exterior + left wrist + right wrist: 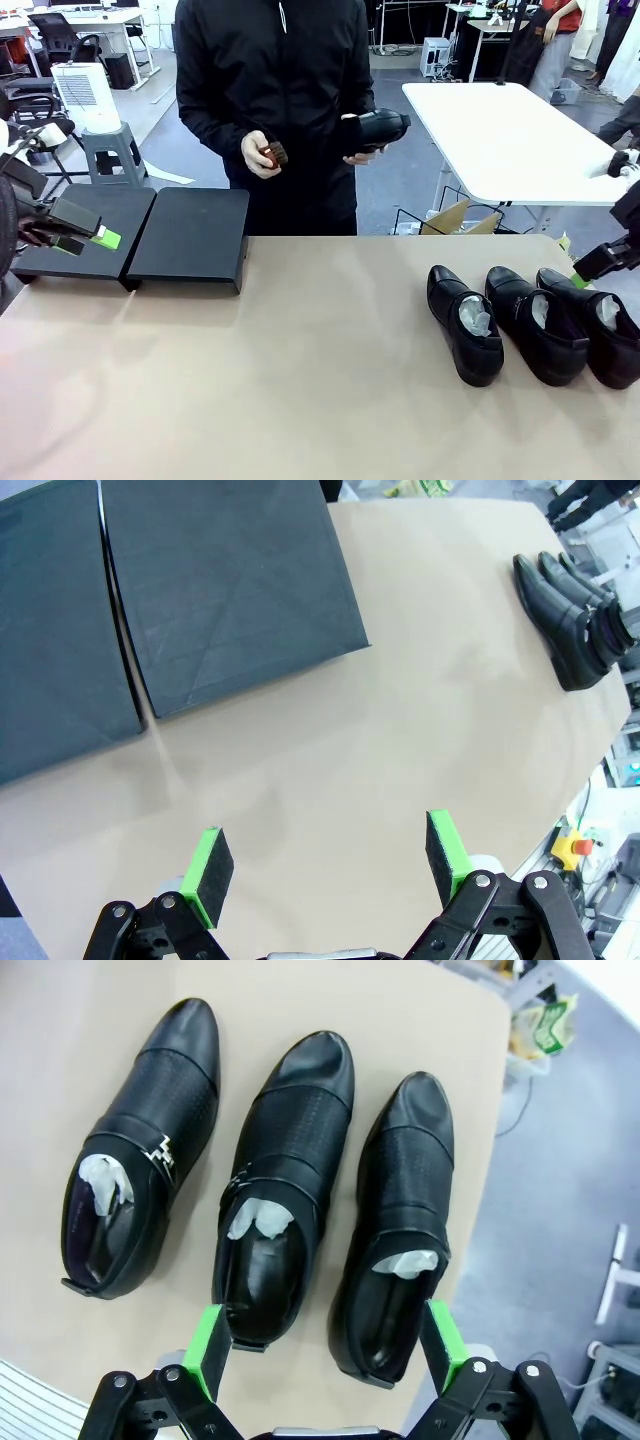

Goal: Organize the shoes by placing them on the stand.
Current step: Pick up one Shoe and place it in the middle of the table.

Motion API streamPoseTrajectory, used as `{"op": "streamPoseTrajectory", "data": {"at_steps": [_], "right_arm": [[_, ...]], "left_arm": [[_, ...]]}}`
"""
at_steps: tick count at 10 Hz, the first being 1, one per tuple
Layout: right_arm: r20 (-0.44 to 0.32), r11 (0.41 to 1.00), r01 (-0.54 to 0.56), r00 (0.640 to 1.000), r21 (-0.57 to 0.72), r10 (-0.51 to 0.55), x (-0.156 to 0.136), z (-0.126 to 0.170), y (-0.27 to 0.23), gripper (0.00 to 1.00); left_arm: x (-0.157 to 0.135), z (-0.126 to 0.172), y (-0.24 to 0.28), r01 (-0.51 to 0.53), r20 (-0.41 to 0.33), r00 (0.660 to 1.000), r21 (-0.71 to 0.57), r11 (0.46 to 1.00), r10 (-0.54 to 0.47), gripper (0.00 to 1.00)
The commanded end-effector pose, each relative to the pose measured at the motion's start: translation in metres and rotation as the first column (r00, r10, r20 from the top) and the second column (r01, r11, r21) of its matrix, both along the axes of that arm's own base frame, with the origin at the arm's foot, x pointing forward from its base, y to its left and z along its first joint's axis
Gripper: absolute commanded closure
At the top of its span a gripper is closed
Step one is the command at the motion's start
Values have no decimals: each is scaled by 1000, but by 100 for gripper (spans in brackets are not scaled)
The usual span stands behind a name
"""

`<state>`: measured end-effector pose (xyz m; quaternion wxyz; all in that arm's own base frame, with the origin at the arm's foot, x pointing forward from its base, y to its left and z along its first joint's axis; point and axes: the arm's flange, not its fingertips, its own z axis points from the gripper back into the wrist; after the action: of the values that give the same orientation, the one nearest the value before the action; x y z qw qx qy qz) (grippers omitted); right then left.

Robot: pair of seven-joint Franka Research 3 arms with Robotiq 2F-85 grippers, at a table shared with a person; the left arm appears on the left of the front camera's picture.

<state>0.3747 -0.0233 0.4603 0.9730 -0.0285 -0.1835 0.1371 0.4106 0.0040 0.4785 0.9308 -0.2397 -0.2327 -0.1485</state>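
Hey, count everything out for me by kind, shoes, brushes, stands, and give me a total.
Shoes: 4, three on the table, one held by the person.
Brush: 1.
Stands: 2.
Total: 7.

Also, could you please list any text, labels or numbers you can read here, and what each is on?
No text can be read.
The shoes and the stands show no print.
A green and yellow bag past the table may carry some, but it is too blurred to tell.
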Motion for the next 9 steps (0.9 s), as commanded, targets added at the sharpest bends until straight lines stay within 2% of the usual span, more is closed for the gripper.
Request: {"op": "streamPoseTrajectory", "data": {"at_steps": [1,2,4,7,8,9], "right_arm": [[-2,1000,-1,1000,-6,1,0,0,2,0],[-83,991,-45,996,-129,35,-2,-14,19,0],[-119,970,-18,993,-242,-11,-3,-13,37,0],[-241,963,27,966,-268,-94,-1,-31,46,0],[-275,972,31,956,-234,-97,3,-41,47,0],[-271,984,55,957,-171,-100,10,-43,46,0]], "left_arm": [[0,-1,3,16,3,1000,9,1000,-16,0],[0,-1,3,16,3,1000,9,1000,-16,0],[0,-1,3,16,3,1000,9,1000,-16,0],[0,-1,3,16,3,1000,9,1000,-16,0],[0,-1,3,16,3,1000,9,1000,-16,0],[0,-1,3,16,3,1000,9,1000,-16,0]]}}
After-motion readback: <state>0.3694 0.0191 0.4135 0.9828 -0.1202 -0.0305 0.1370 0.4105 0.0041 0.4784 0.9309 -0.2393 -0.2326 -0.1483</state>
